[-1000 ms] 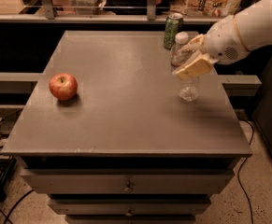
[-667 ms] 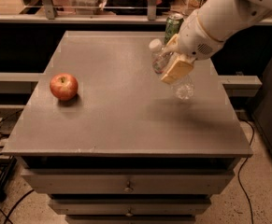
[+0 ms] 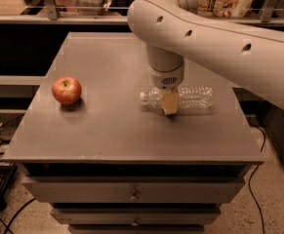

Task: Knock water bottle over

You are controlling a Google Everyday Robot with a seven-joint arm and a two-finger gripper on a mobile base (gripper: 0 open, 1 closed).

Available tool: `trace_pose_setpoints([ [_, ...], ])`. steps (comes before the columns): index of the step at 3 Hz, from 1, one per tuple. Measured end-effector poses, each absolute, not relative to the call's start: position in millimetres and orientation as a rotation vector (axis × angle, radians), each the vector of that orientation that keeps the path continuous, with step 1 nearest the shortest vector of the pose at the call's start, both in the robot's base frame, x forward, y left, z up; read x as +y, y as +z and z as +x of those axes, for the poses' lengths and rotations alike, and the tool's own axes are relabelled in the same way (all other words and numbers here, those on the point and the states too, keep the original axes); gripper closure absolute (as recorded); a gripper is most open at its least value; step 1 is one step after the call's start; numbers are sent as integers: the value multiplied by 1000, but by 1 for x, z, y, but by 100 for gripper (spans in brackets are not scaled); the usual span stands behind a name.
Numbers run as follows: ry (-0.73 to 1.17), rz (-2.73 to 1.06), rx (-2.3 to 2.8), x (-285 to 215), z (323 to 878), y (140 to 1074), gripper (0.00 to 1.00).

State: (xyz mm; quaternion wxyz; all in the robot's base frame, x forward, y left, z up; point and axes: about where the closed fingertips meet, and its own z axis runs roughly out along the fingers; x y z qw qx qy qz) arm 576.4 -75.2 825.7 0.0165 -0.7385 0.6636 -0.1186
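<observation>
Hanging straight down from the wrist, the hand (image 3: 170, 103) sits at the near side of the water bottle (image 3: 195, 96). Its tan face overlaps the clear body roughly a third of the way along from the cap (image 3: 143, 97). I cannot tell whether the hand is wide, narrow or pressed onto the plastic, because only that one tan face shows below the round wrist housing.

The bottle lies flat on its side on the tabletop (image 3: 112, 130), right of centre. Its cap points left and its base right, and its length runs roughly parallel to the front edge. An apple (image 3: 67, 90) rests well apart from it, near the left edge. Above, the thick white arm (image 3: 205, 35) sweeps in from the right and bends down over the bottle, hiding part of the far side of the tabletop. Drawers (image 3: 134, 195) sit below the front edge.

As I read it, the tipping itself is done, since a bottle on its side is what the task asks for. The step in hand is the finish. The next move calls for lifting the hand straight up and clear, without dragging across the plastic. A round ribbed bottle would likely roll toward an edge if nudged sideways. Nothing needs to go near the apple.
</observation>
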Motion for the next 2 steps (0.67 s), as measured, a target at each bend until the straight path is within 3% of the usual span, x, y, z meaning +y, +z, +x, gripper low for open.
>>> trace_pose_setpoints([
  [1, -369, -2296, 2063, -75, 576, 833, 0],
  [2, -369, -2296, 2063, -75, 576, 833, 0],
])
